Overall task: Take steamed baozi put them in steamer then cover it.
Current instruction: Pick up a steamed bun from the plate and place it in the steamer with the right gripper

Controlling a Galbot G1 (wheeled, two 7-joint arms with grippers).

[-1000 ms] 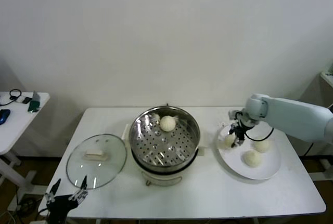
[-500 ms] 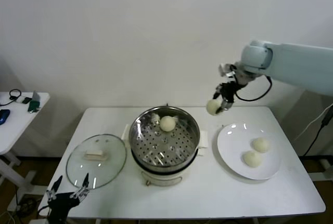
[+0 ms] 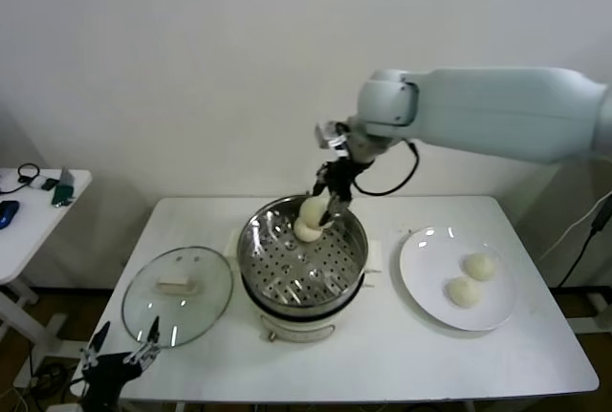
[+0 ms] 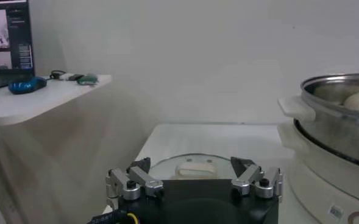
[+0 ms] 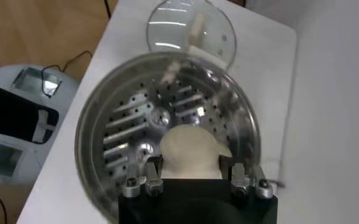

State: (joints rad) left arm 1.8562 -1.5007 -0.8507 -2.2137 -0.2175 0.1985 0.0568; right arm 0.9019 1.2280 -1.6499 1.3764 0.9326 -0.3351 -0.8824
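Swinging across from the plate side, the right arm is now carrying a steamed baozi [image 3: 313,209] over the far part of the steamer, where a second ago it was lifting that bun off the white plate. Going left to right: a small side table [image 3: 29,216] is standing apart at the far left with a few dark items on it; the left tool [image 3: 120,356] is hanging off the near left corner of the counter [image 3: 402,355], its jaws spread wide and gripping nothing; just beyond it the cover [image 3: 178,294] is lying flat on the counter beside the steamer [image 3: 302,264]. Inside the steamer another bun [image 3: 305,231] is sitting on the perforated tray near the far wall, right under the carried one. The right tool [image 3: 329,204] is hanging above that spot, clenched on the bun. Further right, the plate [image 3: 421,273] is holding the two remaining buns [image 3: 479,266] [image 3: 465,291] close together.
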